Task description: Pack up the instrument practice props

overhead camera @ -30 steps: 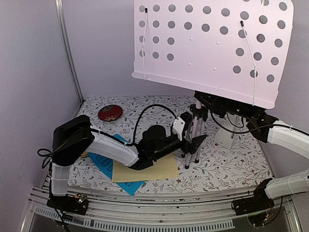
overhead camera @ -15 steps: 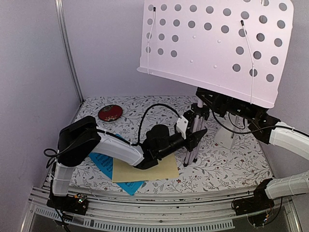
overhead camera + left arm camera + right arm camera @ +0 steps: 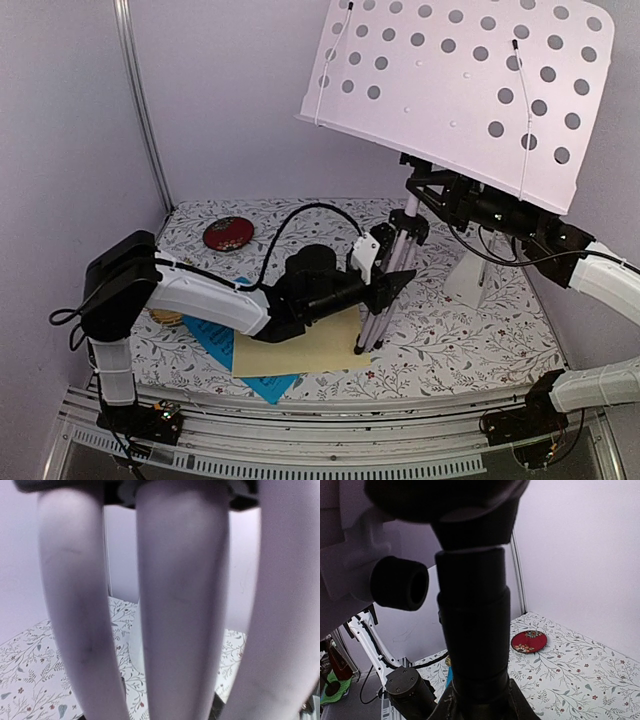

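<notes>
The white perforated music-stand desk [image 3: 470,90] hangs tilted high at the right. My right gripper [image 3: 432,195] is shut on the black post under it, which fills the right wrist view [image 3: 475,630]. The silver tripod legs [image 3: 385,290] are folded together and lean down to the left. My left gripper [image 3: 392,285] is shut on them. They fill the left wrist view [image 3: 182,605], blurred. A pale-yellow sheet [image 3: 310,352] lies over a blue sheet [image 3: 215,338] on the floral cloth. The white metronome [image 3: 466,277] stands behind the legs, partly hidden.
A round red dish [image 3: 228,233] lies at the back left and shows in the right wrist view [image 3: 528,641]. A bit of the yellow woven tray [image 3: 165,318] peeks from under my left arm. Walls close in on the left, back and right.
The stand has tipped: its desk rose and moved right, and the legs swung left at the feet and lean more. My left gripper barely moved.
</notes>
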Robot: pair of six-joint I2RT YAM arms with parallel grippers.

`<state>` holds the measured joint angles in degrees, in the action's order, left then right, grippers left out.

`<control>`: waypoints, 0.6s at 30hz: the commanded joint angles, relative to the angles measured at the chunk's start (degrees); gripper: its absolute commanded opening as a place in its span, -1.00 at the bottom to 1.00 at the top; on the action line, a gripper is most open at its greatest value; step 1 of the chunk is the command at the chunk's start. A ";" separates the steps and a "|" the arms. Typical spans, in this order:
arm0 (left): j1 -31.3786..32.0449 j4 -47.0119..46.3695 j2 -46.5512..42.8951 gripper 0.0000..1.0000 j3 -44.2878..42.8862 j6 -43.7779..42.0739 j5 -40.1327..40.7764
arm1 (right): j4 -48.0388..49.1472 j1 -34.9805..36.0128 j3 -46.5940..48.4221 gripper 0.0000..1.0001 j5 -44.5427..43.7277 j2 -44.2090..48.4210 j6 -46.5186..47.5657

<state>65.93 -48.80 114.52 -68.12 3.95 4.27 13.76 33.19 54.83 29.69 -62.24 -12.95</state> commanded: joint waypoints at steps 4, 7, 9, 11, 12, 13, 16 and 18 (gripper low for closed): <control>0.75 -1.74 -14.25 -1.00 2.78 0.23 -2.73 | 7.44 -7.74 3.72 -0.98 -11.58 -2.56 -5.20; 0.74 2.84 -18.26 -1.00 3.61 1.85 -2.87 | 8.76 -8.39 2.58 -0.96 -12.88 -4.29 -6.32; 0.75 6.03 -20.68 -1.00 4.50 3.31 -2.76 | 9.44 -8.91 1.98 -0.90 -13.84 -5.48 -7.44; 0.78 9.38 -23.33 -1.00 5.96 5.44 -1.69 | 10.24 -9.23 1.19 -0.80 -14.38 -6.68 -8.36; 0.66 10.34 -24.58 -1.00 6.81 6.39 -1.13 | 10.79 -9.28 0.64 -0.76 -14.43 -7.27 -8.53; 0.62 11.13 -25.78 -1.00 7.77 7.45 -0.73 | 11.91 -9.34 -0.09 -0.72 -14.13 -8.15 -8.77; -0.17 12.87 -28.44 -1.00 9.41 11.38 -2.16 | 15.03 -9.37 -2.46 -0.65 -13.13 -10.13 -9.56; -0.69 13.84 -29.82 -1.00 9.85 13.88 -2.77 | 17.26 -9.38 -3.88 -0.51 -12.28 -11.19 -10.02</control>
<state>65.19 -21.63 95.64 -58.54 14.28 2.85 22.04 31.14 53.15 34.28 -71.72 -26.15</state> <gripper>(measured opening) 0.436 0.215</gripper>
